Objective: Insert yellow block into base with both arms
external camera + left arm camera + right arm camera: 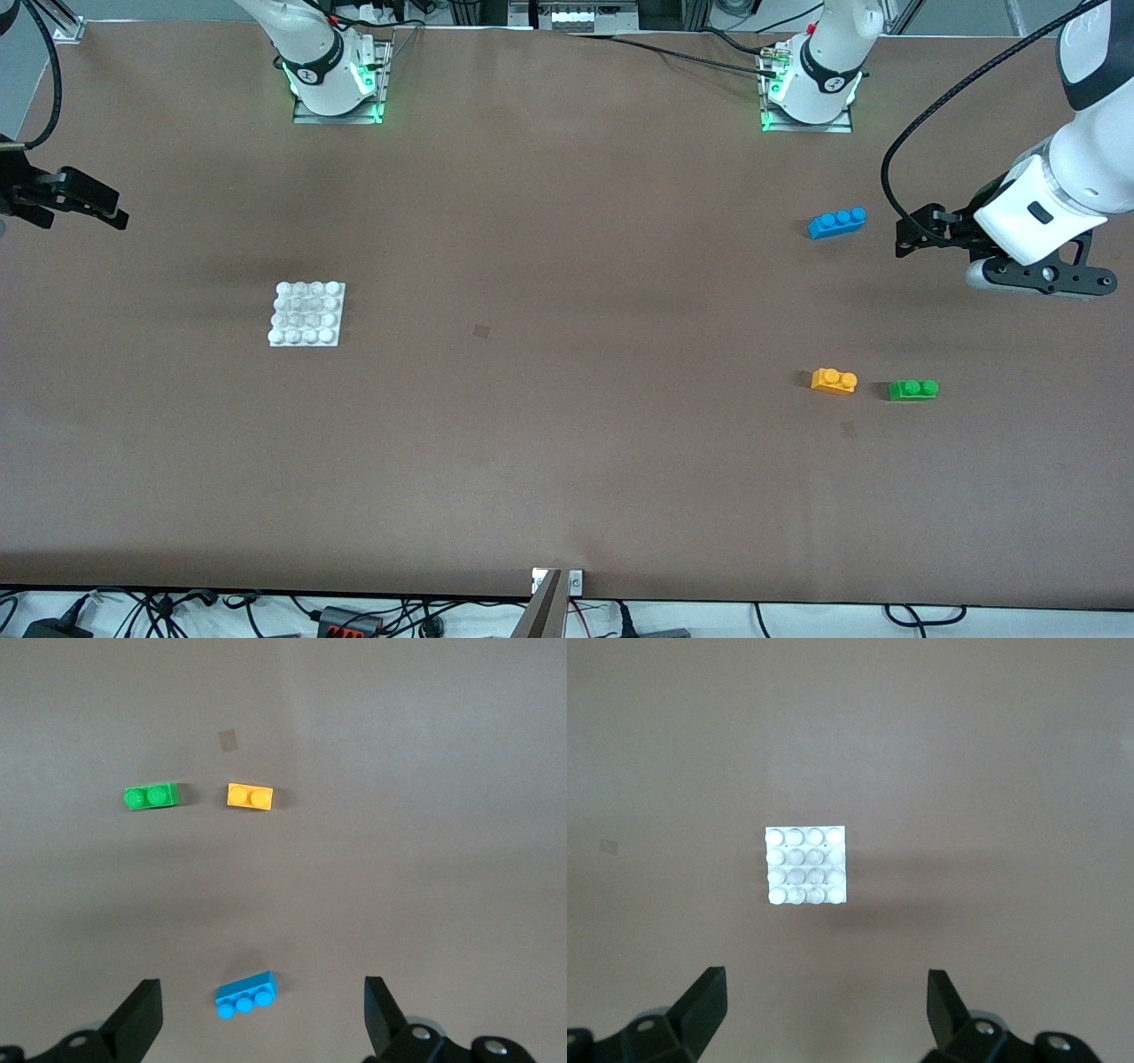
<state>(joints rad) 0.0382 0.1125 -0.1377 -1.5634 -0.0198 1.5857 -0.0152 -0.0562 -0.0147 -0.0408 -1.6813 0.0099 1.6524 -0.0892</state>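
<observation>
The yellow block (834,381) lies on the table at the left arm's end, next to a green brick; it also shows in the left wrist view (251,796). The white base (306,314) lies flat toward the right arm's end and shows in the right wrist view (804,866). My left gripper (908,232) is open and empty, up over the table beside the blue brick; its wrist view (261,1019) shows the fingers wide apart. My right gripper (111,208) (826,1010) is open and empty, up over the table's edge at the right arm's end, apart from the base.
A green two-stud brick (913,389) lies beside the yellow block, toward the left arm's end (152,796). A blue three-stud brick (837,222) lies farther from the front camera (245,995). The two arm bases (337,80) (811,84) stand along the table's back edge.
</observation>
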